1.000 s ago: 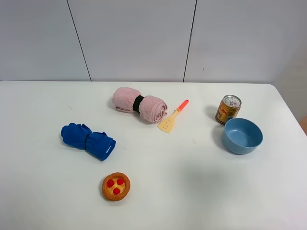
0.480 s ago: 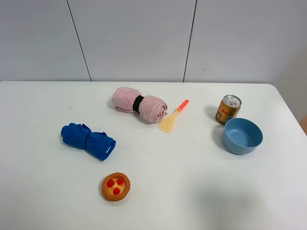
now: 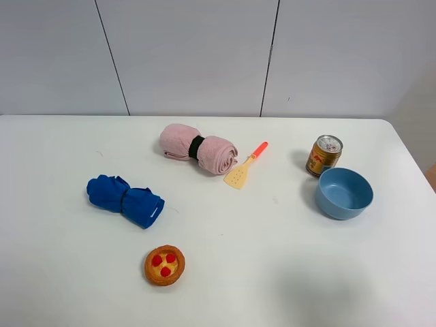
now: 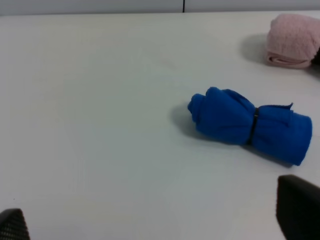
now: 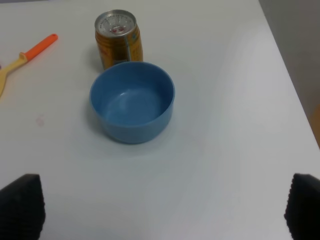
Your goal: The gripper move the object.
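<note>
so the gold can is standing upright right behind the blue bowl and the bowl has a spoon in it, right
Not quite: the blue bowl is empty. The right wrist view looks straight into it and shows only its bare inside. The rest holds: the gold can stands upright just behind the bowl. The only utensil nearby, an orange-handled spatula, lies on the table apart from both.

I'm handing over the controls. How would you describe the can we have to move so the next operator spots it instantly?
Look to the right end of the white table, where a blue bowl sits. Just behind it, nearer the wall, stands the can: upright, golden-orange with red markings and a silver top, the only metal container there.
</note>
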Robot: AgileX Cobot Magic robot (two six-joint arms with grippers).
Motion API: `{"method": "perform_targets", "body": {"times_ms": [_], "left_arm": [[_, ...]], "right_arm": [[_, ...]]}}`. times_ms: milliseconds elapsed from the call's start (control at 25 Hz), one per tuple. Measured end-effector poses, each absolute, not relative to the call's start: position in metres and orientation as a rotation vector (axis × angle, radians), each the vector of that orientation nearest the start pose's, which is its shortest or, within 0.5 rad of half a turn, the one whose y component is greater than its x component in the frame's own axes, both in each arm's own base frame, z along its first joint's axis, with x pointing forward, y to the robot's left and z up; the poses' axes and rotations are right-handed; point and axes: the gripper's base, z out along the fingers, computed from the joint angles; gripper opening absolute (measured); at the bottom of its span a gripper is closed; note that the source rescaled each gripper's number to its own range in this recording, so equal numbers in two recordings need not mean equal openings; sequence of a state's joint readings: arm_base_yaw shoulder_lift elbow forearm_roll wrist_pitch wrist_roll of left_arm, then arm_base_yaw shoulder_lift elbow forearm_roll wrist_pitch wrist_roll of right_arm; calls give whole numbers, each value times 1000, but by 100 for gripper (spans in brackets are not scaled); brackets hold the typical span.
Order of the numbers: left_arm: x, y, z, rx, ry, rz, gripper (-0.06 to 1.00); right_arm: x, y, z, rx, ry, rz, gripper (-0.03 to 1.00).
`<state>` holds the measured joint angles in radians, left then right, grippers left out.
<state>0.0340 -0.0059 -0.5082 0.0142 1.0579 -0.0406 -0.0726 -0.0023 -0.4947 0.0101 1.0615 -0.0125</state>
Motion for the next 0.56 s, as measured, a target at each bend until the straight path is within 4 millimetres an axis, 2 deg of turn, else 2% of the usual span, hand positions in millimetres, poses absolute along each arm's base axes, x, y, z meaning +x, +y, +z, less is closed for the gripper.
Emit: {"method": "perform_targets", "body": {"times_ms": [560], "left_arm": [[-7, 1, 280, -76, 2026, 13, 100]], "right_arm": [[-5, 1, 276, 61, 2047, -41, 92]]}}
